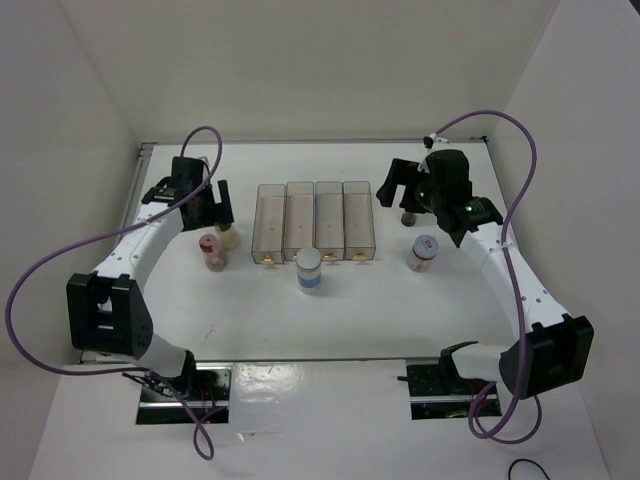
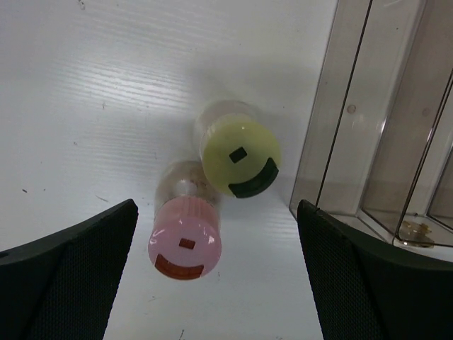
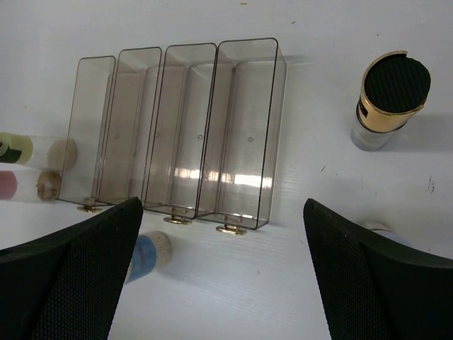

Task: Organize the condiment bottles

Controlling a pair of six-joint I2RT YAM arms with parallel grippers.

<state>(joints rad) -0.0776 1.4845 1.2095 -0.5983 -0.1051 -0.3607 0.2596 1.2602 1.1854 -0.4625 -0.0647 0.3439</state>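
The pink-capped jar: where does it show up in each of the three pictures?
Top external: pink-capped jar left of centre, just left of the clear bins.
Left wrist: jar lower centre, cap towards the camera, bins at the right.
Right wrist: jar cut off at the left edge, left of the bins.
Shared landmark: the row of clear bins.

I am watching both arms from above. My left arm (image 1: 150, 238) is rising from its base at the lower left of the frame and bending inward. The left gripper (image 1: 220, 203) is pointing down in the upper left, its jaws standing wide apart and gripping nothing. My right arm (image 1: 512, 268) is mirroring it from the lower right, with the right gripper (image 1: 397, 190) hanging in the upper right, equally spread and empty. In each wrist view, the black fingers (image 2: 71, 276) are filling the bottom corners.
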